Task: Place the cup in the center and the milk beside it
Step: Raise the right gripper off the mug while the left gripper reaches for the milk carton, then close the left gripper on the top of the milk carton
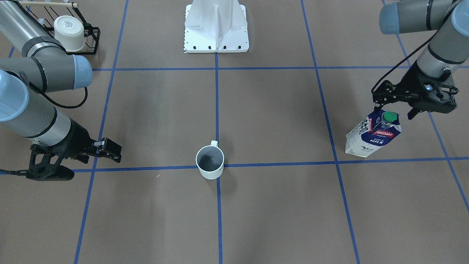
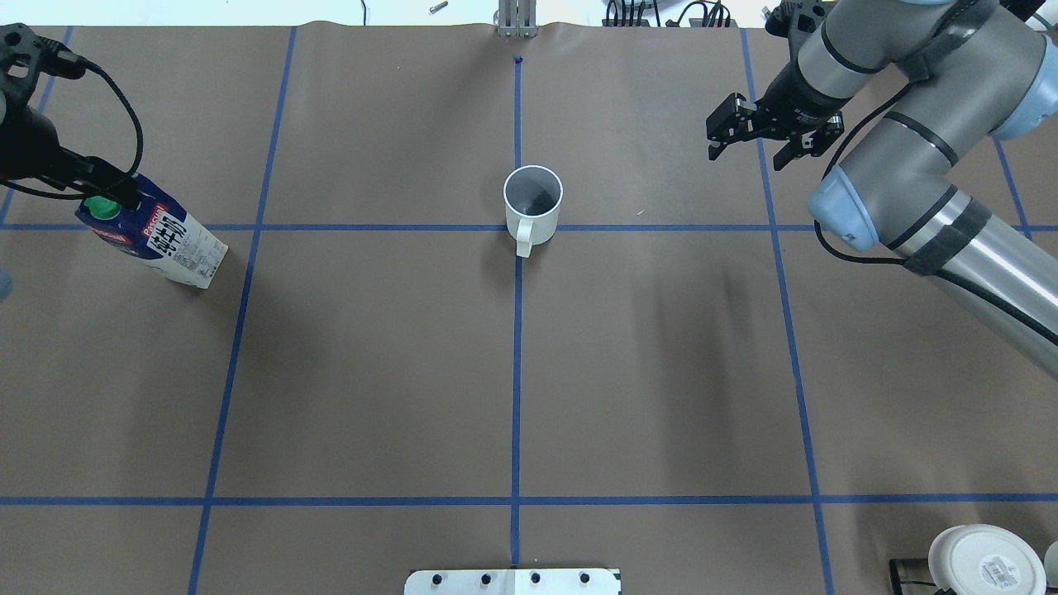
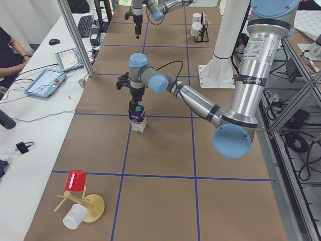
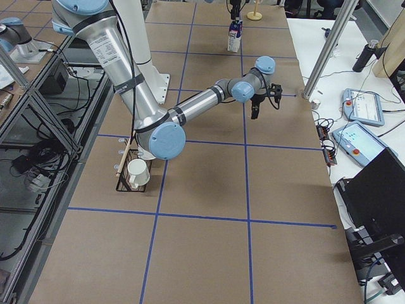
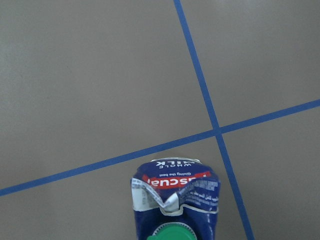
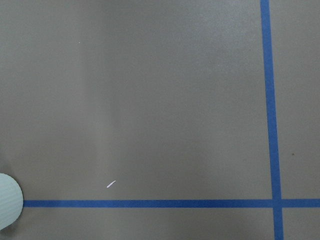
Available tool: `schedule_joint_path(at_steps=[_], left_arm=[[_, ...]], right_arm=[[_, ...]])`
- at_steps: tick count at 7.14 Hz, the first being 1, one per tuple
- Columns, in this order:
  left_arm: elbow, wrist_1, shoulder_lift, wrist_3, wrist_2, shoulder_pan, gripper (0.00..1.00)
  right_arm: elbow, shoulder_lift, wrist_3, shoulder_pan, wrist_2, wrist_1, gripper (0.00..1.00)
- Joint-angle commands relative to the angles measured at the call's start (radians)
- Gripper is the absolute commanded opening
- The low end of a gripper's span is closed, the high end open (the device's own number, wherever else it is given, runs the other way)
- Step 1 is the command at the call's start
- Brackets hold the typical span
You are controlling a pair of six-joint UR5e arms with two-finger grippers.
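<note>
The cup [image 1: 210,163], a plain white mug with a grey inside, stands upright at the center [image 2: 517,228], the middle crossing of the blue tape lines. It also shows in the overhead view [image 2: 533,202], handle toward the robot. The milk [image 1: 373,134], a blue and white carton with a green cap, stands on the table far to the robot's left [image 2: 153,240]. My left gripper [image 1: 394,113] is open, its jaws straddling the carton's top from above. The left wrist view shows the carton's top [image 5: 175,197] right below. My right gripper [image 2: 746,157] is open and empty, hovering to the cup's right.
A black wire rack with a creamy white mug [image 1: 69,33] stands at the robot's right near corner [image 2: 979,562]. The white robot base [image 1: 216,29] is at the near middle edge. A wooden stand with a red cup [image 3: 76,181] and a white cup stands beyond the milk.
</note>
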Motion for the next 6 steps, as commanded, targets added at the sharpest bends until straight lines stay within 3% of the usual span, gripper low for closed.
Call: schedule_joint_path(at_steps=[1,6], left_arm=[[0.024,-0.001,-0.013,-0.001,0.0,0.002,0.97],[0.084,-0.007,-0.036,0.001,-0.001,0.011,0.97]], right_arm=[[0.0,0.0,-0.001,0.0,0.004,0.0,1.0],[-0.001,0.0,0.001,-0.005,0.006,0.0,1.0]])
